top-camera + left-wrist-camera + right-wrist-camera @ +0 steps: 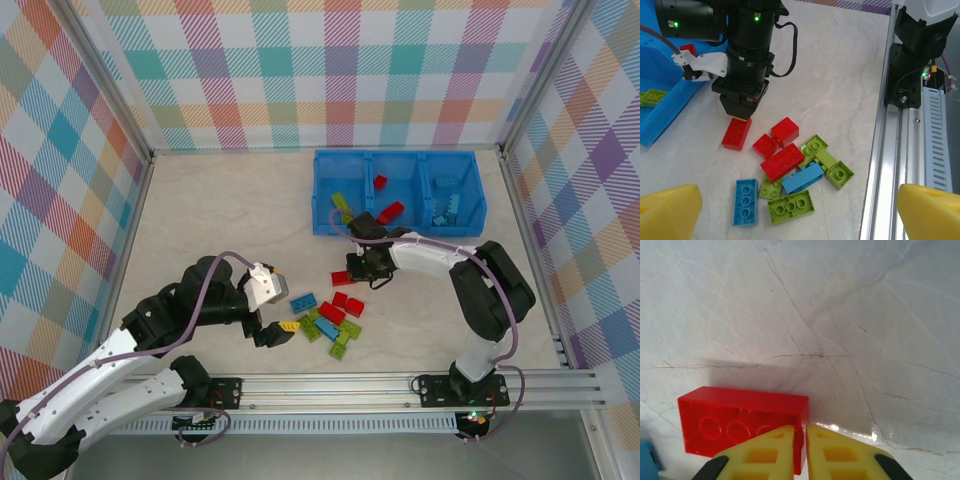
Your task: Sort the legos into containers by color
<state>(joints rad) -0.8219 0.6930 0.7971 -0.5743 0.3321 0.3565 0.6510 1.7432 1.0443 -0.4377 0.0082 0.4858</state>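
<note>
My right gripper [801,431] is shut on the thin end wall of a red lego [740,422] that lies hollow side up on the table. In the left wrist view that gripper [740,111] stands upright over the same red lego [737,134]. From above it sits just in front of the blue container [440,229]. A pile of red, blue and lime green legos [330,320] lies to the near side. My left gripper [799,212] hovers open to the left of the pile, yellow fingers [667,210] wide apart. The container's left compartment holds green legos, the middle red, the right blue.
A metal rail [900,150] runs along the table's near edge beside the pile. Plaid walls [330,70] close the table on three sides. Bare marble table [220,210] lies left of the container.
</note>
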